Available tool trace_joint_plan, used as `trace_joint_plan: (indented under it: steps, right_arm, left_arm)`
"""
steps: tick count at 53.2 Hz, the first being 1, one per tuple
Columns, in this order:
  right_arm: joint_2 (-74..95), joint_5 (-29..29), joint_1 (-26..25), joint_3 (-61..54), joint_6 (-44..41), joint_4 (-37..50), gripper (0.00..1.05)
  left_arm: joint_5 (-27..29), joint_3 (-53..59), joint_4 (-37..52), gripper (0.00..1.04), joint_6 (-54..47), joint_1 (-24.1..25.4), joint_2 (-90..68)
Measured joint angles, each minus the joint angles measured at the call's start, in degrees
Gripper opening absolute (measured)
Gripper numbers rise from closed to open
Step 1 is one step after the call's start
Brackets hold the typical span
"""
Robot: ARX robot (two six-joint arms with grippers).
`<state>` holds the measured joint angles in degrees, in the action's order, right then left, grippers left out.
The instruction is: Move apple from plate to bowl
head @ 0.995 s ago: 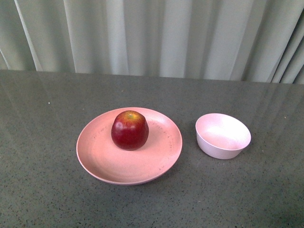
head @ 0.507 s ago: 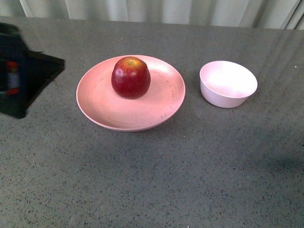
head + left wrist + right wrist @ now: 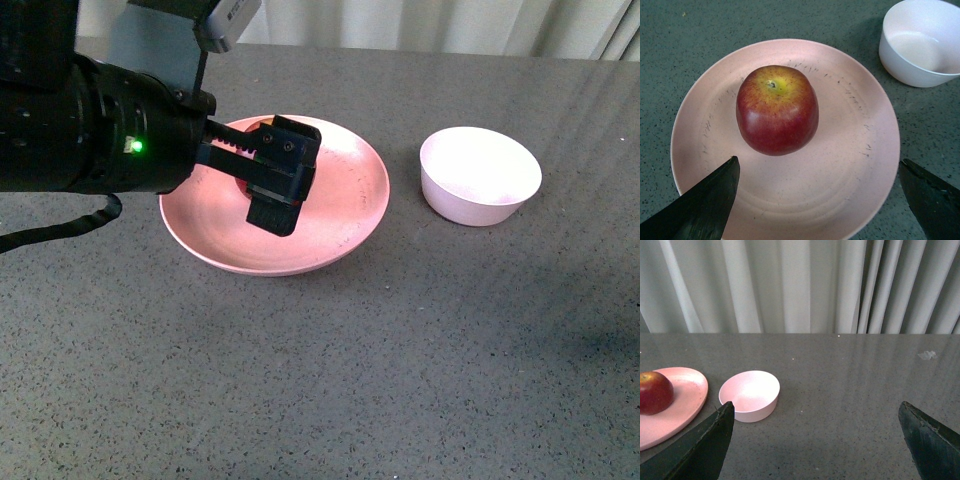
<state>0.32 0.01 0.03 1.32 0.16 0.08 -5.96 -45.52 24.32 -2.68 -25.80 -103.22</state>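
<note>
Now, the reach: left gripper (image 3: 818,160) hovers spread wide over the plate (image 3: 855,150), nothing held, apple (image 3: 777,110) unclaimed.
Apple sits upright on the plate, just ahead of the open fingers (image 3: 710,200), nearer one of them than the other and touching neither. Next move, I'd judge: ease forward and down until the fingers straddle it, then close gently on that glossy round skin before lifting. Bowl (image 3: 920,50) waits empty beyond the plate, off the other finger's side. Left wrist view gives the clean look at apple and gap, while in the front view the gripper body blocks the apple almost entirely. Right gripper (image 3: 815,405) hangs wide and empty, well away from the plate, bowl nearer it.
</note>
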Motion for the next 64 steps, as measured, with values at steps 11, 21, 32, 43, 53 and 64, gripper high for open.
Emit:
trace_joint_plan:
  steps: [11,21,32,43,53,64]
  right_arm:
    - [0.0,0.0,0.0,0.0,0.0,0.0,0.96]
    - [0.0,0.0,0.0,0.0,0.0,0.0,0.96]
    - [0.0,0.0,0.0,0.0,0.0,0.0,0.96]
    - [0.0,0.0,0.0,0.0,0.0,0.0,0.96]
    - [0.0,0.0,0.0,0.0,0.0,0.0,0.96]
    - [0.0,0.0,0.0,0.0,0.0,0.0,0.96]
  left_arm:
    - [-0.94,-5.09,-0.44,0.96,0.13,0.68,-5.95]
    - [-1.6,-9.49,-1.57,0.96,0.59,1.57,-9.66]
    - [-1.73,-12.94,-2.62,0.96,0.59,1.99,-12.7]
    - [-1.92,-16.33,-4.09,0.96,0.63,1.64,-15.39]
    - [-1.49,-20.15,-5.75,0.96,1.01,1.18,-18.16]
    - [-0.94,-23.32,-7.34,0.96,1.01,1.14,-20.37]
